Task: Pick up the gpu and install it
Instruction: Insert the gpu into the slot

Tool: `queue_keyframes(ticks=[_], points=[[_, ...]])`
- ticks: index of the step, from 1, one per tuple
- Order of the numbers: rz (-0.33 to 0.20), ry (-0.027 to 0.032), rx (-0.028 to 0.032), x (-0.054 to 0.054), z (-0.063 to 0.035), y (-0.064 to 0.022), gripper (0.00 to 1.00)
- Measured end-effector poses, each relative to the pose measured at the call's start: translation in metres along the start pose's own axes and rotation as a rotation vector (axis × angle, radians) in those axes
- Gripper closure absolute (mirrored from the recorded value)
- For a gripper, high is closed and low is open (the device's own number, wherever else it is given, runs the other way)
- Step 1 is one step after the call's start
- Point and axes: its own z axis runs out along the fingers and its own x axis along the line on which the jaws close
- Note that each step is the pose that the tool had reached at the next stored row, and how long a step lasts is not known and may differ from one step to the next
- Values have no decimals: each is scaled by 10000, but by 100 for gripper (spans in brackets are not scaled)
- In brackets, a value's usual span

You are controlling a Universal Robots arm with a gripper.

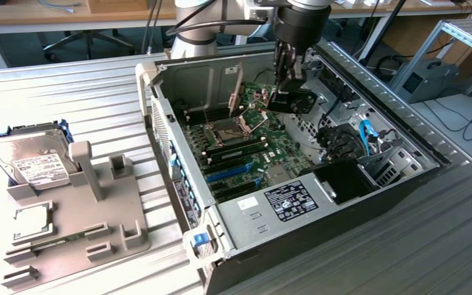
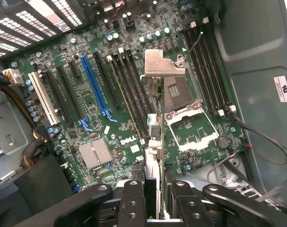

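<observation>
The gripper (image 1: 289, 92) is clamped on the gpu (image 2: 153, 161), holding it on its edge inside the open computer case (image 1: 166, 123) lying on the ribbed grey worktop (image 1: 72, 98), with wooden desks (image 1: 23, 15) behind.

White "DELL" lettering (image 2: 128, 140) stands on the green motherboard (image 2: 94, 101), between the silver heatsink (image 2: 95, 152) and the edge of the gpu (image 2: 153, 130). A white sticker (image 2: 282, 88) on the case wall carries black print too small to read. At the exterior view's left, the hard drive's white label (image 1: 39, 167) is illegible, as is the black label (image 1: 290, 201) on the power supply at lower centre.
</observation>
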Motion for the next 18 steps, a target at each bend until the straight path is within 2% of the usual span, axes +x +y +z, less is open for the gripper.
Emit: queue_keyframes(ticks=[18], points=[[-876, -49, -28, 0, 7, -1, 74]])
